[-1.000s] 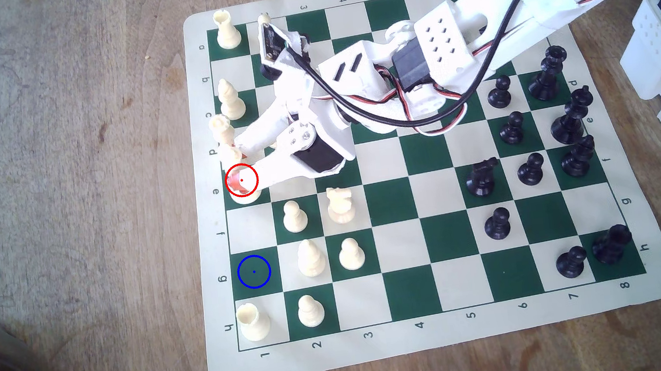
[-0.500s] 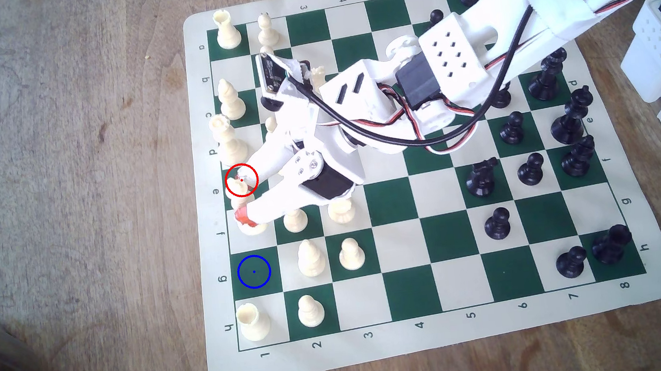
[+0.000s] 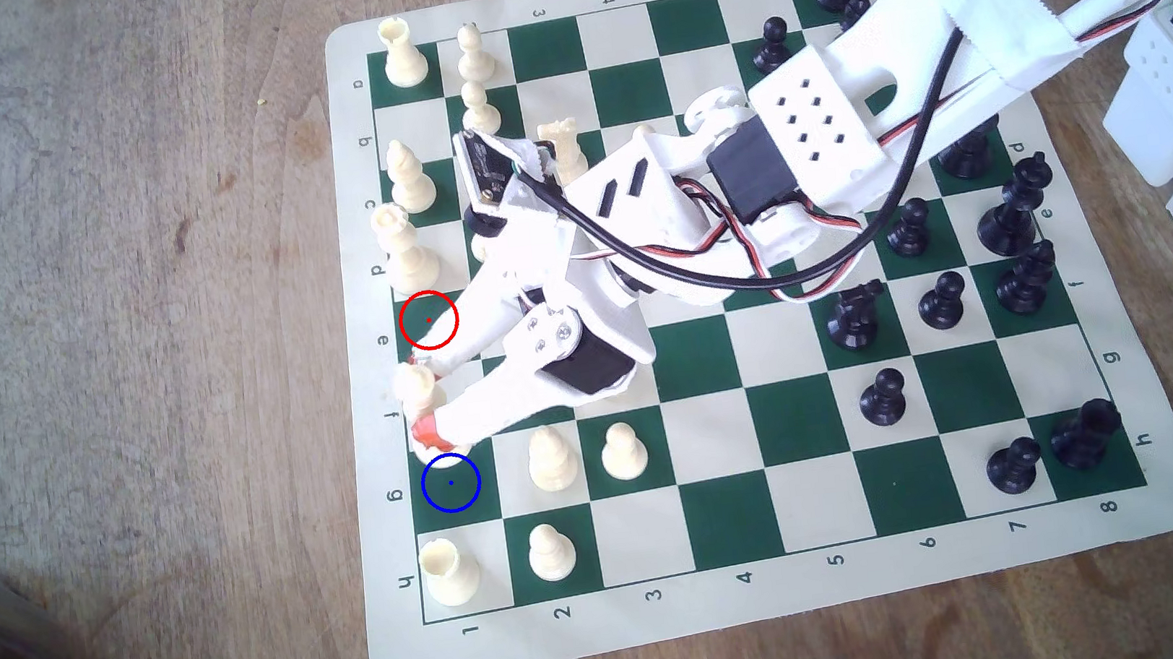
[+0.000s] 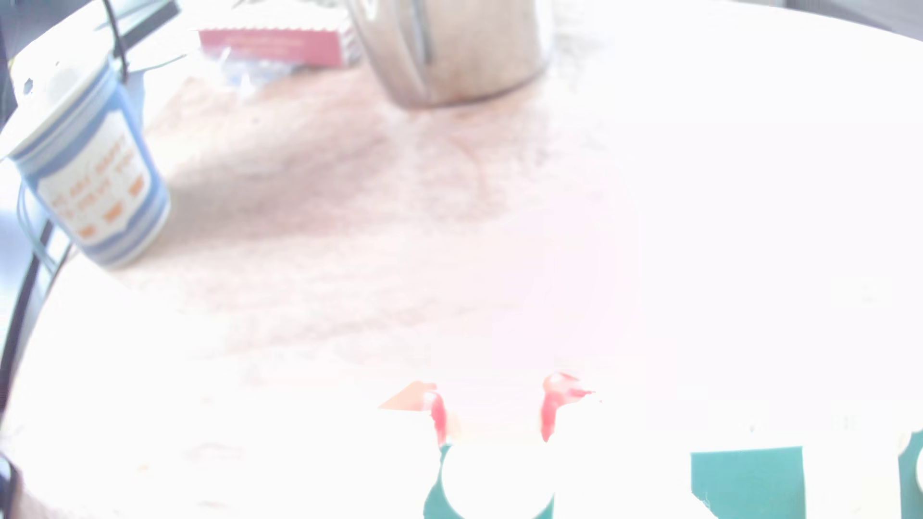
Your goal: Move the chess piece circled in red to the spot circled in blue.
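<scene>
— What sort of place is this?

— A home or hobby room, by the look of it. A worn wooden table (image 3: 119,363) with stains and grain, not a lab bench.

— What else shows it?

— A roll-up chess mat (image 3: 750,621) with cream and black pieces lies on the table, under a small white plastic arm (image 3: 812,132) with loose servo wires.

— And around it?

— The wrist view, washed out, shows a blue-and-white paper coffee cup (image 4: 95,189), a red-covered book or packet (image 4: 279,47) and a metal pot (image 4: 454,55) standing on the table.
</scene>
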Available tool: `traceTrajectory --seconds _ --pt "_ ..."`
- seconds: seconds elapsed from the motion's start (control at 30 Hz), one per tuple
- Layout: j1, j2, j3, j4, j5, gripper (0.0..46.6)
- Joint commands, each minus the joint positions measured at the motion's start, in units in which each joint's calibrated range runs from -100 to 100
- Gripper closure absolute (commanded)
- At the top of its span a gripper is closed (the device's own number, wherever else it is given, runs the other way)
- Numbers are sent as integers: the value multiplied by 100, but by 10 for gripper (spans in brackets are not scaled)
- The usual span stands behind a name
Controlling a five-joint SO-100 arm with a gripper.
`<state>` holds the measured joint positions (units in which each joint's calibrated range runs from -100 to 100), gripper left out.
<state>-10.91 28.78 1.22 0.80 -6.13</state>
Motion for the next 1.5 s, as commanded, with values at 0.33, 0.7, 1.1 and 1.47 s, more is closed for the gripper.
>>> traceTrajectory --seconds 0.33,0.7,1.1,1.47 --pt "-195 42 -1056 158 0 464" --pt "-62 356 -1029 35 5 464" --pt "-23 467 -1020 -14 0 449" --pt "-39 475 -1020 51 -24 315"
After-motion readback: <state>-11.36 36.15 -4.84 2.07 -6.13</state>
